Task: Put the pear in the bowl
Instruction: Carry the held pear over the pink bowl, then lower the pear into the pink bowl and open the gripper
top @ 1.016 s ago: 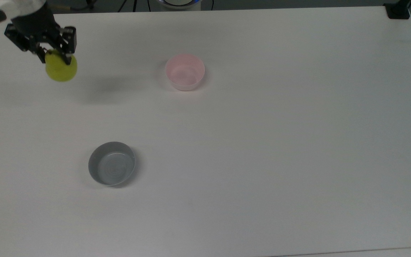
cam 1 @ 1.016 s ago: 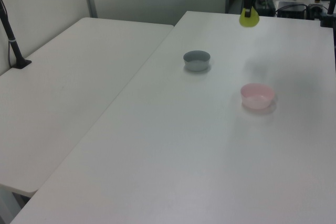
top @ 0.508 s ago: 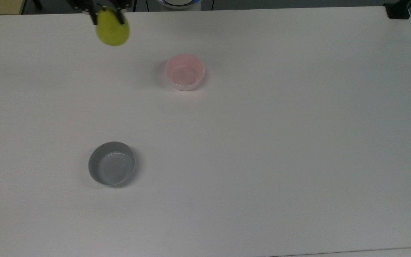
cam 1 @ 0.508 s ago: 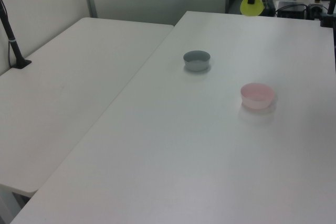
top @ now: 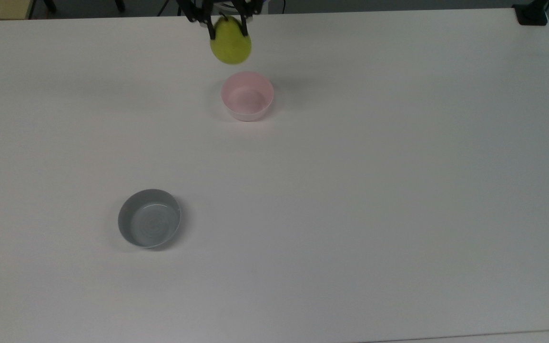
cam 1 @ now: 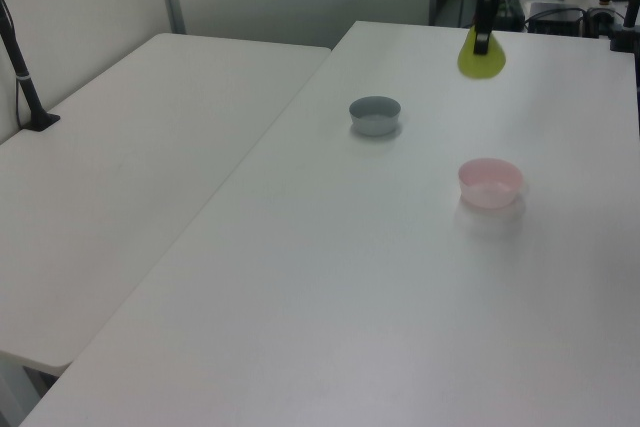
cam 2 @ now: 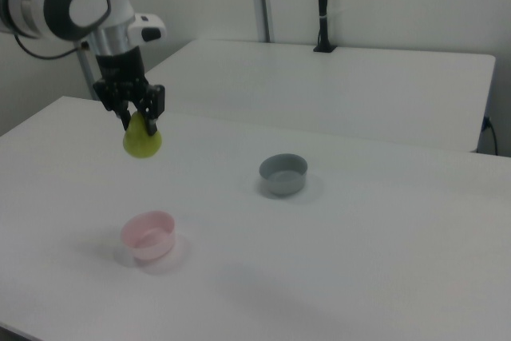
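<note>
The jaws grip the pear [top: 230, 44] by its top. It has swung across the worktop [top: 350, 190] and now hangs high, probably almost above the bowl [top: 247, 95]; lowering and release remain.

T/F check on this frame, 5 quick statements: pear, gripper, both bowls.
1. The gripper holds the pear off the table. True.
2. The pear already lies inside the pink bowl. False: it hangs in the air above the table, and the pink bowl is empty.
3. The grey bowl is empty. True.
4. The two bowls touch each other. False: they stand well apart, with bare table between them.
5. The pear is held sideways, its broad end to one side. False: it hangs with the narrow stem end up between the fingers and the broad end down.
</note>
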Controlling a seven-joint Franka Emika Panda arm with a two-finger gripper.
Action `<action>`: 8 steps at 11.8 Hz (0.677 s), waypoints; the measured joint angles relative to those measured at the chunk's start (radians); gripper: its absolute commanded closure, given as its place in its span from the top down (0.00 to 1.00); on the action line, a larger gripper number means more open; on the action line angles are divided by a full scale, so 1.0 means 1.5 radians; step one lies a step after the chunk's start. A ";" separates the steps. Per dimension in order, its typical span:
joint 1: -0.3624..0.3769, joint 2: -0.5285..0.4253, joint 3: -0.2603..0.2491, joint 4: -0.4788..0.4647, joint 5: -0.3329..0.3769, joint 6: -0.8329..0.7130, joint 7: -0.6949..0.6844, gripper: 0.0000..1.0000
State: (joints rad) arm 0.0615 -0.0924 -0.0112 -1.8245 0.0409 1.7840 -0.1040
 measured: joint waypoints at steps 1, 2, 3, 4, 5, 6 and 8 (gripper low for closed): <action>0.013 -0.001 0.000 -0.041 0.000 0.047 0.010 0.00; 0.027 0.000 0.000 -0.088 0.000 0.103 0.014 0.00; 0.037 0.001 0.000 -0.126 0.000 0.141 0.019 0.00; 0.042 0.002 0.000 -0.158 0.000 0.167 0.021 0.00; 0.043 0.003 0.000 -0.178 0.000 0.176 0.021 0.00; 0.046 0.005 0.000 -0.202 -0.001 0.188 0.021 0.00; 0.051 0.010 0.000 -0.241 -0.016 0.214 0.021 0.00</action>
State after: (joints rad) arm 0.1386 -0.0776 -0.0112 -2.1860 0.0169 2.1050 -0.0729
